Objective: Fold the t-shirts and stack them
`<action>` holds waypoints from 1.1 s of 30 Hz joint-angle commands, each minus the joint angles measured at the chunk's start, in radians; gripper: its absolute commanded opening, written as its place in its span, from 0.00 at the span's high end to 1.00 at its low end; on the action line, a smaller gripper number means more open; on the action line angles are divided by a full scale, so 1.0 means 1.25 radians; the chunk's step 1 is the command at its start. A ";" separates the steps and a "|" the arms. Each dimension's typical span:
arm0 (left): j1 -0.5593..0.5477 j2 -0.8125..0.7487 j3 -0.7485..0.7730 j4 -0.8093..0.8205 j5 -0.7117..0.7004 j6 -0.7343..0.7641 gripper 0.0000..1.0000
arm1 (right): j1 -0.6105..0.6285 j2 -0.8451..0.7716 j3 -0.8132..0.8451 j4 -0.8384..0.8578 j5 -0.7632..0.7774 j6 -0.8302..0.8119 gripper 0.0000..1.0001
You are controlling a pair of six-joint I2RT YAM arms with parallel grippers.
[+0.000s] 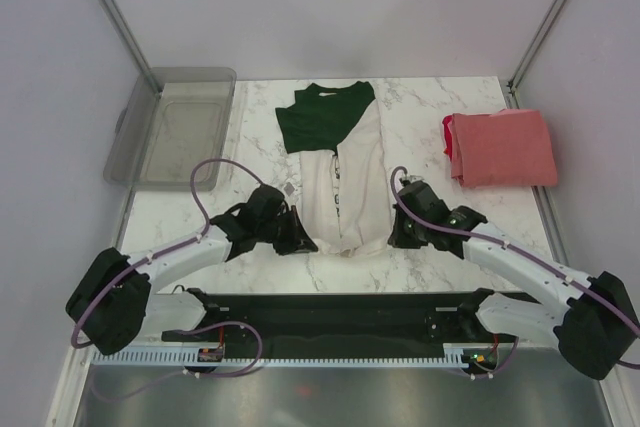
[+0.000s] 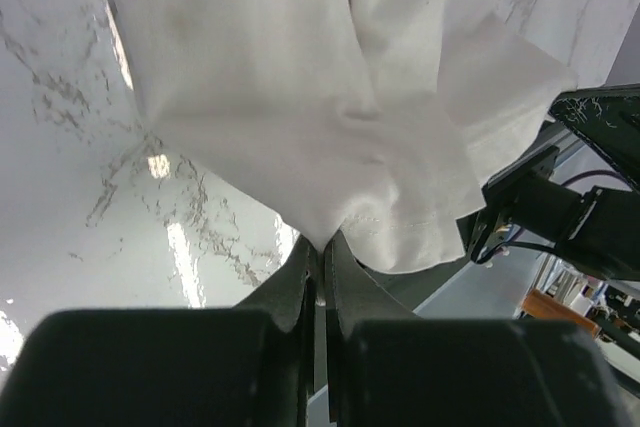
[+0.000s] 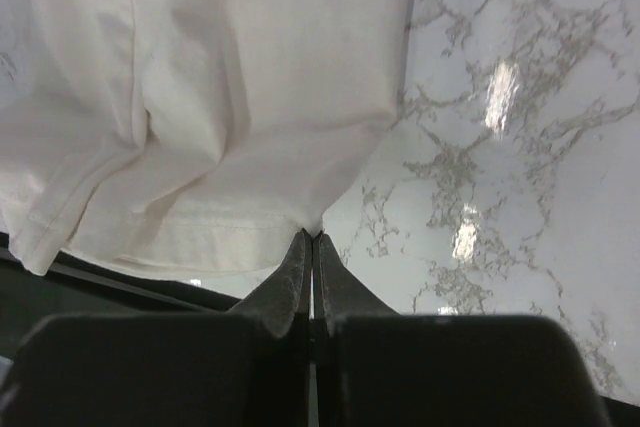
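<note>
The left pincer [image 2: 320, 247] is closed on the near left hem corner of the cream shirt [image 1: 350, 177]. The right pincer [image 3: 312, 237] is closed on the near right corner. The shirt lies between them as a narrow strip on the table [image 1: 260, 137], running away from them, green sleeves at the far end. The folded red shirt [image 1: 503, 147] lies well beyond the right pincer, to its right. The bin [image 1: 175, 127] sits beyond the left pincer, to its left.

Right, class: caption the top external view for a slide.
Left gripper and right gripper pinch the near hem of the cream-white t-shirt; coral-red t-shirt lies folded aside.
</note>
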 commanded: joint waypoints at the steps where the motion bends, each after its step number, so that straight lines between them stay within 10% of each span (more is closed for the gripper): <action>1: 0.051 0.044 0.089 0.009 0.055 0.063 0.98 | -0.045 0.049 0.104 0.011 0.034 -0.054 1.00; 18: 0.275 0.518 0.518 -0.023 0.097 0.170 0.98 | -0.278 0.552 0.561 0.069 -0.036 -0.158 1.00; 33: 0.323 0.655 0.725 -0.061 0.108 0.175 0.98 | -0.334 0.784 0.814 0.060 -0.117 -0.149 1.00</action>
